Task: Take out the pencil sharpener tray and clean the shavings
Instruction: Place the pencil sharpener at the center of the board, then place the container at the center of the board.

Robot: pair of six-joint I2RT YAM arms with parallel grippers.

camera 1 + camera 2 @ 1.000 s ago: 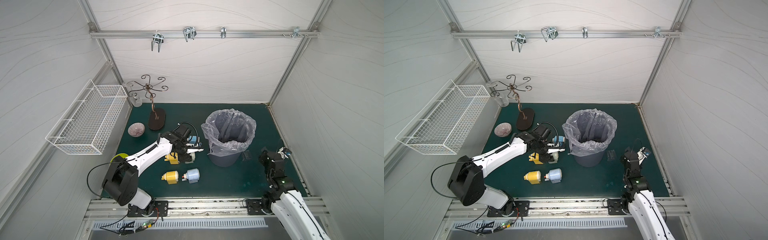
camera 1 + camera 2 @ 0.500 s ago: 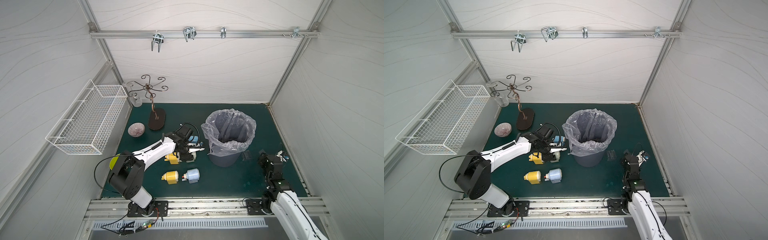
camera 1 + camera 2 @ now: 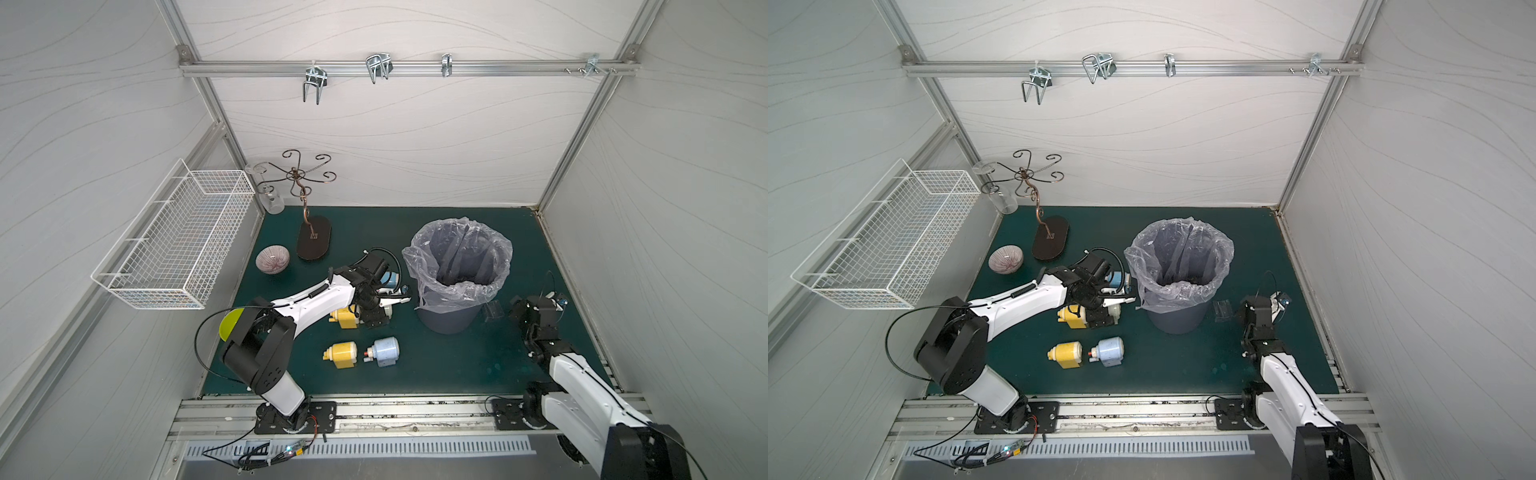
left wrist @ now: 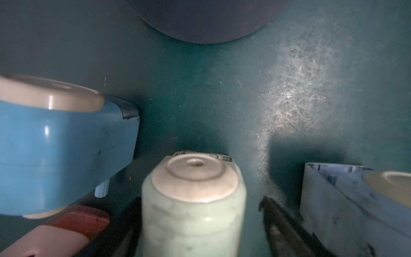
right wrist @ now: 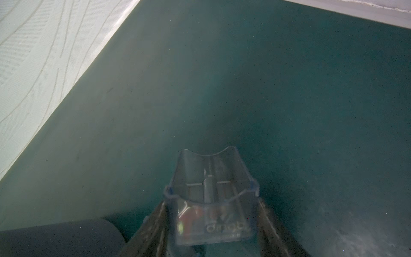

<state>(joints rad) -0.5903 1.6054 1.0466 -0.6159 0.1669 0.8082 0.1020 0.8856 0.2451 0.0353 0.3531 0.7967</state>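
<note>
Bin point(image 3: 444, 322), lined with clear plastic, stands on the green mat point(image 3: 457, 374) in both top views. At its nine o'clock the left gripper point(image 3: 379, 316) is down low, right beside a yellow sharpener point(image 3: 345, 318); from up here I cannot make out its jaws. At the bin's seven o'clock a second yellow sharpener point(image 3: 343, 353) and a pale blue sharpener point(image 3: 384, 351) lie on their sides on the mat. The right gripper point(image 3: 524, 307) sits low at the bin's three o'clock, and a small clear piece point(image 3: 492, 309) shows between the two; whether that is held I cannot tell. In the left wrist view the left gripper's fingers point(image 4: 278, 222) stand spread and released, a pale green sharpener point(image 4: 193, 211) between them with a gap showing on one side, and a blue sharpener point(image 4: 62, 151) just beside it. In the right wrist view the right gripper is clenched on the clear sharpener tray point(image 5: 211, 189), a finger against each side wall, the bin's grey wall close by.
</note>
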